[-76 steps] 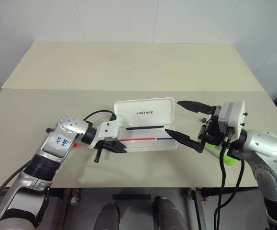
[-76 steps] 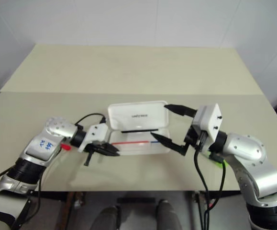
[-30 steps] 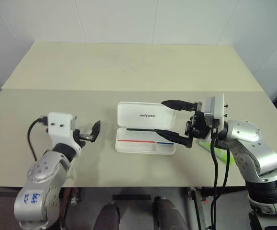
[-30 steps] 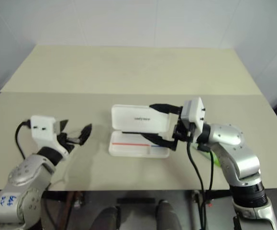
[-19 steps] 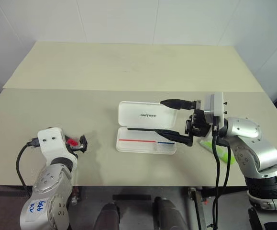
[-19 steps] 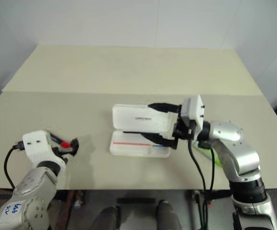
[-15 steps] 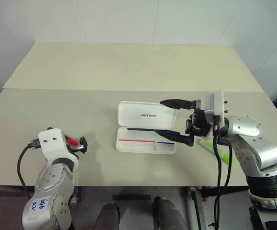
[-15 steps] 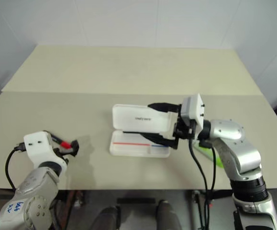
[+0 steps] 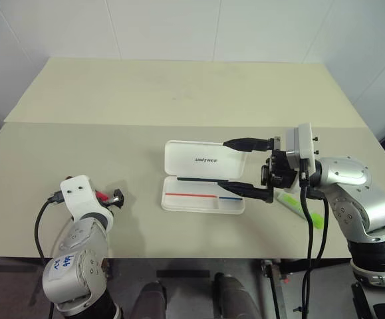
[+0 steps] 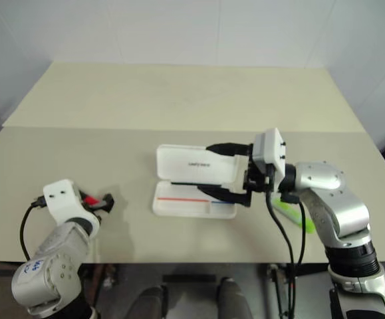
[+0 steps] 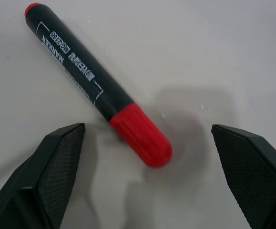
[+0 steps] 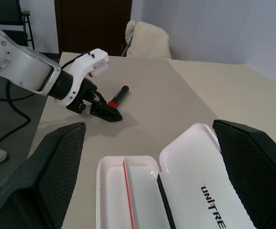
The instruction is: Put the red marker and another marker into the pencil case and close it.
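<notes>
Because the pencil case [image 9: 203,185] lies open at the middle of the table [image 9: 179,93], lid folded back with its "UNITREE" print facing up and the tray with its red and blue stripes empty, neither marker has yet been loaded. The red marker [image 11: 97,85] lies flat on the table well to the left of the case, near the front edge; its black barrel and red cap rest bare on the surface, nothing gripping it. The left gripper [image 11: 147,181] is poised over it with jaws spread wide, one finger to each side of the capped end, none touching. This reads as an approach for a pinch across the cap end, judged not yet closed. The left arm is folded close in at the table's front-left corner, wrist tipped downward toward the marker.

The neon green highlighter [image 9: 300,209] lies on the table just right of the case, partly hidden behind the right arm and its cable. The right gripper [image 9: 249,167] is held level above the case's right end, pointing left across it, jaws fully apart and empty, one finger over the lid and the other over the tray. It appears to be parked, not working. The right forearm runs in from the right, elbow out.
</notes>
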Robot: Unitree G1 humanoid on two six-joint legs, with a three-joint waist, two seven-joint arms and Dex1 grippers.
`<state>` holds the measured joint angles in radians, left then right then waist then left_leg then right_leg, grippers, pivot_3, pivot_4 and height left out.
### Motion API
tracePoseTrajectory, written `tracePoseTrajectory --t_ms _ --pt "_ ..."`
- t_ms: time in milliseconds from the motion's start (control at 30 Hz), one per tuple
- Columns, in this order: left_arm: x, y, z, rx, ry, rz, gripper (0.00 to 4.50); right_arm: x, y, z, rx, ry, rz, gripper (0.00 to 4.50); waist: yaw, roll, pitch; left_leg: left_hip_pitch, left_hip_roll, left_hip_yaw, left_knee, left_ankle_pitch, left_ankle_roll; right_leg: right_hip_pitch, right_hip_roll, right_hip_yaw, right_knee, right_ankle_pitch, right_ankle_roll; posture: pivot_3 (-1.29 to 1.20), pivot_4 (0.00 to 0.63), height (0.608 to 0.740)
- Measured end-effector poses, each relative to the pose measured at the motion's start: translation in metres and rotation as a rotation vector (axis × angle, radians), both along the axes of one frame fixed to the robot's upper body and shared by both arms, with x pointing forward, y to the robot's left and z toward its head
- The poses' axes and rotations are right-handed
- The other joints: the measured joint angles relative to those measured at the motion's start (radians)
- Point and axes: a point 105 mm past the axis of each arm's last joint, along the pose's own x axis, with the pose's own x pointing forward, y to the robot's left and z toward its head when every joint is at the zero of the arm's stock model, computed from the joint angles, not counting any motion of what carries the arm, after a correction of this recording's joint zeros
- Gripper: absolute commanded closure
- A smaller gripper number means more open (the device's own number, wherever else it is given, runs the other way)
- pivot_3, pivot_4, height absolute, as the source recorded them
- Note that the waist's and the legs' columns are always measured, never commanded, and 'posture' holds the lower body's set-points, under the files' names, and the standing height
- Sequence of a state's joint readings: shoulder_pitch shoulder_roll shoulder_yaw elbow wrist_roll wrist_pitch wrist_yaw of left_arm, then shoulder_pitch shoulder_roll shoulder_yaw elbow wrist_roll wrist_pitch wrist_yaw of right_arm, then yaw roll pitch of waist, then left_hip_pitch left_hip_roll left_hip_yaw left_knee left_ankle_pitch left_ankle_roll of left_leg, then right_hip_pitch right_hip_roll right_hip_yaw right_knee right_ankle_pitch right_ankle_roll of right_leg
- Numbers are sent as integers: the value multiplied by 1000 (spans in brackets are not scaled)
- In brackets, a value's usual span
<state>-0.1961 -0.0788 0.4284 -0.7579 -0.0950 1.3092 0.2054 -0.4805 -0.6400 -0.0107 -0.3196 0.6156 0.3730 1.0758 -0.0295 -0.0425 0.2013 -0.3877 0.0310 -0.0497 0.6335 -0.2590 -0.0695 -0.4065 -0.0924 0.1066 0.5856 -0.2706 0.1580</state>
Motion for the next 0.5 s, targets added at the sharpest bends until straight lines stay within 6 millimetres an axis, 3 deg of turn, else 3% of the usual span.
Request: tracePoseTrajectory --t_ms 100,433,500 --pt "5 3 1 -19 -5 19 615 0 -1 -1 -2 3 -6 0 1 0 0 0 0 0 1 1 0 0 0 0 -1 1 -1 0 150 740" --pt "6 17 0 -24 6 79 3913 1 -3 -1 8 4 -33 0 2 0 0 0 0 0 1 1 0 1 0 0 -2 1 -1 0 150 740" --pt "7 18 1 -16 9 80 3927 1 -3 -1 8 3 -34 0 1 0 0 0 0 0 1 1 0 1 0 0 -2 1 -1 0 150 740"
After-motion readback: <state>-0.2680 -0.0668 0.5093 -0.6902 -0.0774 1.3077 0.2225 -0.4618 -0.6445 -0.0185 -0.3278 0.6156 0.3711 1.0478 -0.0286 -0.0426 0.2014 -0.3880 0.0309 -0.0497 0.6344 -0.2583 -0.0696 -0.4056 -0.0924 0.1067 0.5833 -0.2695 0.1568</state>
